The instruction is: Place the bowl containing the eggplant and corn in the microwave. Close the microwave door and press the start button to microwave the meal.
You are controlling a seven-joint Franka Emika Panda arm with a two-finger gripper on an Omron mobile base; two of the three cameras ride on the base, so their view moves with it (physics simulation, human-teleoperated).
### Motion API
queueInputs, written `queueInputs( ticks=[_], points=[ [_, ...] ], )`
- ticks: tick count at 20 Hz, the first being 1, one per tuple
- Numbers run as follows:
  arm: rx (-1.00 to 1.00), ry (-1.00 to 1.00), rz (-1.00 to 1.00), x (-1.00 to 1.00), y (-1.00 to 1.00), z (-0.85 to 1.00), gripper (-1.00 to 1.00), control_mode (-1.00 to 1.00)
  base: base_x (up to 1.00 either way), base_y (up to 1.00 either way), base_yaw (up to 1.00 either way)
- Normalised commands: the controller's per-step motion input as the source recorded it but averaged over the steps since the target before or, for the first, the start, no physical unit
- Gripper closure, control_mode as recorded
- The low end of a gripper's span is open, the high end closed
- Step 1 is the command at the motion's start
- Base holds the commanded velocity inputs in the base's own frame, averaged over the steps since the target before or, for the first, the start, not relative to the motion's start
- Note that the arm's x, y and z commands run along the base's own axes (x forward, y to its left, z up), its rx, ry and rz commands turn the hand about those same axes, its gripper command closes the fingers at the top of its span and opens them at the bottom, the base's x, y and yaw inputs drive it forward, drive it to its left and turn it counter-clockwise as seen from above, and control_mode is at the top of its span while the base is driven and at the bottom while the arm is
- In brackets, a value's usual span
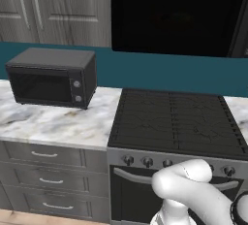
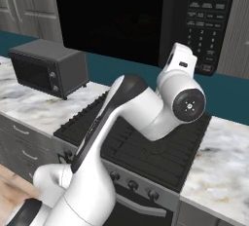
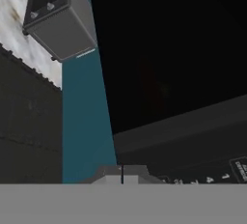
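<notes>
- One microwave (image 2: 146, 15), big, glossy and black, hangs above the stovetop (image 1: 177, 122); its door (image 2: 109, 18) is closed, with a faint reddish shape behind the dark glass.
- One keypad panel (image 2: 203, 20) sits on the microwave's right side, right by the jaws (image 3: 122, 175).
- The jaws are pressed together, holding nothing.
- One small dark grey box with two round knobs (image 1: 52, 77) stands on the marbled tabletop (image 1: 58, 122), well off from the jaws.
- A teal wall strip (image 3: 84, 121) runs between.

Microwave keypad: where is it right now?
In the right base view the keypad sits upper right on the microwave, right of its dark door, above the stovetop.
</notes>
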Motion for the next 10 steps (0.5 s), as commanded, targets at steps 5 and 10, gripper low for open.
queueInputs(
  ticks=[5, 10],
  points=[
    [0.00, 0.00, 0.00, 0.37, -0.09, 0.00, 1.00, -1.00, 0.00, 0.00, 0.00],
    [0.00, 0.00, 0.00, 0.33, -0.17, -0.06, 1.00, -1.00, 0.00, 0.00, 0.00]
  ],
)
